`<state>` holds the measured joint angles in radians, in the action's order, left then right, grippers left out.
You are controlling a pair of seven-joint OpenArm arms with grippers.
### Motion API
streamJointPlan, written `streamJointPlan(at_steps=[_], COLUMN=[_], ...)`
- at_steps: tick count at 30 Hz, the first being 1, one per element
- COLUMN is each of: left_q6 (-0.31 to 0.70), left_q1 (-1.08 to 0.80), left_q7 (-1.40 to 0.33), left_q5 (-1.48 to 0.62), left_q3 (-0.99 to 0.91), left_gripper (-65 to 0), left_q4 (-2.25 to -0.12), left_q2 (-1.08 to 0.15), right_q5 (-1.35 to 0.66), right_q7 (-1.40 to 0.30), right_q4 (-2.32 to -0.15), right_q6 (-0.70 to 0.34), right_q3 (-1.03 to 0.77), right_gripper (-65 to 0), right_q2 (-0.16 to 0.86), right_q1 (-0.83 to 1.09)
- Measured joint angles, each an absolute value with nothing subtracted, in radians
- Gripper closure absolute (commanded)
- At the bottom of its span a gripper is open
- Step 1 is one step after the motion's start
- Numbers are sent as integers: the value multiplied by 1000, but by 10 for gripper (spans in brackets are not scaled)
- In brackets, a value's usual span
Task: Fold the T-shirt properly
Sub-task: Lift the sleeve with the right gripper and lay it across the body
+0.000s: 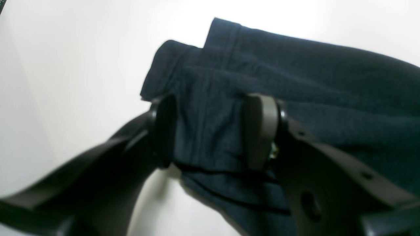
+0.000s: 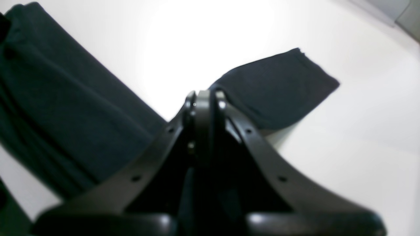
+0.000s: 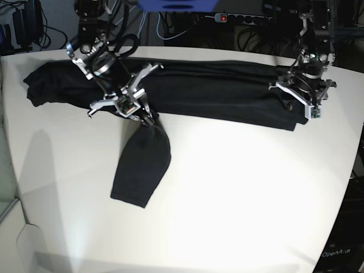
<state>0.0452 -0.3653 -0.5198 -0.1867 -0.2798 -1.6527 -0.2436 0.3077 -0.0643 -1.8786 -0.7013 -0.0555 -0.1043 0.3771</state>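
The black T-shirt (image 3: 216, 91) lies folded into a long band across the far side of the white table (image 3: 239, 193). One sleeve (image 3: 142, 165) sticks out toward the front. My right gripper (image 3: 150, 120) is shut on the top of that sleeve, where the fabric bunches narrow. In the right wrist view the jaws (image 2: 204, 98) are pressed together, with the sleeve (image 2: 279, 88) running away from the tips. My left gripper (image 3: 300, 108) is at the band's right end. In the left wrist view it (image 1: 211, 131) is open, its fingers (image 1: 261, 131) straddling the shirt's layered edge (image 1: 210, 108).
Cables and a power strip (image 3: 227, 17) run behind the table's far edge. The table's curved edge (image 3: 347, 187) drops off at the right. A transparent panel (image 3: 4, 170) stands by the left edge. Bare white tabletop fills the front half.
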Motion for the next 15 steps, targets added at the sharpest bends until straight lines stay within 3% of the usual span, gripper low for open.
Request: streamJointPlan(at_steps=[15], left_q6=[46], left_q1=[-365], left_q7=[-520], left_q5=[-187], left_q3=[-279], left_gripper=[-321], left_q4=[-1653], left_q2=[-244], right_q5=[308], right_q7=[-60], right_q4=[-1885], right_q6=[-700], right_q3=[54], right_gripper=[0], right_q2=[-116], right_q1=[471])
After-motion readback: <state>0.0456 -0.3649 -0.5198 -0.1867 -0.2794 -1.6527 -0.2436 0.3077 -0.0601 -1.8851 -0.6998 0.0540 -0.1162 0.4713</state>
